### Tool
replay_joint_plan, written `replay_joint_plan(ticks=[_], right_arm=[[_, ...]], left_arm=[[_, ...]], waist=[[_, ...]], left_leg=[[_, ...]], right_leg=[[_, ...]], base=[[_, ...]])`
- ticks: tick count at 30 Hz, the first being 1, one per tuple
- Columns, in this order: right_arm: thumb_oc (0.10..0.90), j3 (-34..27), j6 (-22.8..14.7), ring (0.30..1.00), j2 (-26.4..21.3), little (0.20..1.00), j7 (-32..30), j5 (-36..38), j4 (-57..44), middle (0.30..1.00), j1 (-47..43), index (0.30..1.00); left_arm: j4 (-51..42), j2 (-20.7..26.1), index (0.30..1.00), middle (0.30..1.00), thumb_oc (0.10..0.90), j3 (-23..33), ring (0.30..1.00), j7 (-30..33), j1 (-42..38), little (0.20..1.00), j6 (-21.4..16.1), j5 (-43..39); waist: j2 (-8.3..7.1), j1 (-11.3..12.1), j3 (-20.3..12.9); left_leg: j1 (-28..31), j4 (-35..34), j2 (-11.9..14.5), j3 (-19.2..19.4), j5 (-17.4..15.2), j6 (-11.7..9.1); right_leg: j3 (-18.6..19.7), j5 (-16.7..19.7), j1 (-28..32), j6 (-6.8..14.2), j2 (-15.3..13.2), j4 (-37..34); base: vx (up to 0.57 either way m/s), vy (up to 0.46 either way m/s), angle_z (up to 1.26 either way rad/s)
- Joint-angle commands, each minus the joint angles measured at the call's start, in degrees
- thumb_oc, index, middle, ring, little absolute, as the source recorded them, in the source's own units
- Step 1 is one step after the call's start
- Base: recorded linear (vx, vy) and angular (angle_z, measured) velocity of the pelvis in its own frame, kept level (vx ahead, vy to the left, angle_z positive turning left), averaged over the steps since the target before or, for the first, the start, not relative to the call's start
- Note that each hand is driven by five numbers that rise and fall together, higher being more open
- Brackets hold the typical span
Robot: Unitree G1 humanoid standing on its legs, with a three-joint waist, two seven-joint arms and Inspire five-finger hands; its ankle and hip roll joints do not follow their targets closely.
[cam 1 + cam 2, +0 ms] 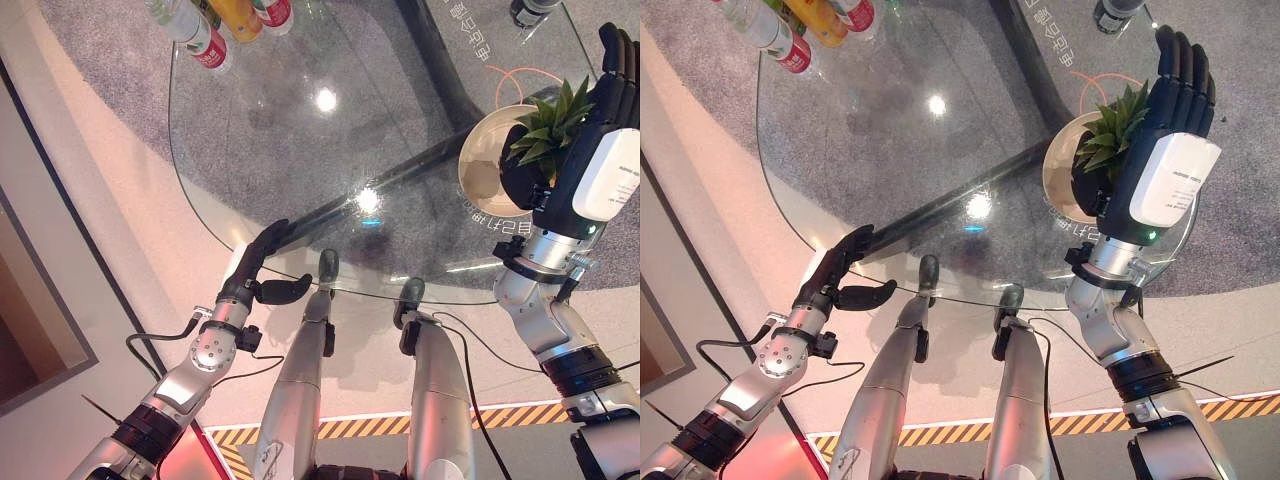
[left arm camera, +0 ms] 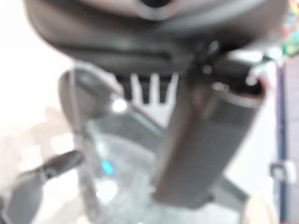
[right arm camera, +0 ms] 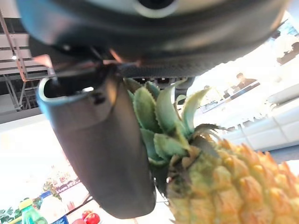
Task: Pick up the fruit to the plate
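Glass surface (image 1: 300,150), rounded at its edge, over grey carpet and pale floor, with hazard striping (image 1: 380,428) along the near floor. Bottles (image 1: 215,25) clustered at the far left corner of the surface. Beige plate (image 1: 1065,175) at the right side.

Right robot hand (image 1: 1160,140) raised over the plate, fingers extended upward, back of the hand toward the head camera. Pineapple (image 3: 224,186) against its palm, green crown (image 1: 1110,130) spreading past the dark fingers; in the wrist view, thumb (image 3: 105,154) lying alongside the leaves, just beside them. Grip on the fruit hard to confirm: contact between fingers and fruit hidden behind the hand.

Left robot hand (image 1: 262,270) at the near edge of the surface, fingers straight and relaxed, thumb spread aside, holding nothing.

Fruit body mostly concealed in the head views.
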Motion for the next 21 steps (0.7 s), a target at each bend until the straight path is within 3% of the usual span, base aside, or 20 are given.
replay_joint_plan(ticks=[1,7,21], right_arm=[[0.8,-3.2,-0.8,0.9,-5.7,0.9,-3.0,-6.1,-9.1,0.9,-2.5,0.9],[0.8,-2.7,0.6,0.9,-7.5,0.9,-0.8,-6.3,-11.0,0.9,-2.3,0.9],[0.8,-1.2,-2.5,0.9,-6.6,0.9,2.9,0.8,-9.0,0.9,-1.8,0.9]], left_arm=[[-5.9,-0.4,0.9,0.9,0.8,2.7,0.9,0.1,2.7,0.9,-4.6,2.6],[-6.0,-0.1,0.9,0.9,0.8,3.1,0.9,0.1,3.2,0.9,-4.9,2.6],[-5.2,-0.5,0.9,0.9,0.8,2.2,0.9,0.4,2.4,0.9,-4.5,2.7]], waist=[[-1.61,-0.5,-1.5],[-2.04,-0.5,-1.5],[-1.91,-0.6,-1.5]], left_leg=[[2.7,11.4,-2.3,5.8,-11.8,2.8],[2.9,11.4,-2.3,5.9,-11.6,2.8],[1.0,12.5,-2.3,5.6,-11.9,2.6]], right_leg=[[-1.7,11.4,4.5,3.5,3.6,-12.8],[-1.9,11.4,4.8,3.3,3.7,-12.8],[-1.8,11.1,3.1,3.4,3.6,-12.1]], base=[[0.0,0.0,0.0],[0.0,0.0,0.0],[0.0,0.0,0.01]])
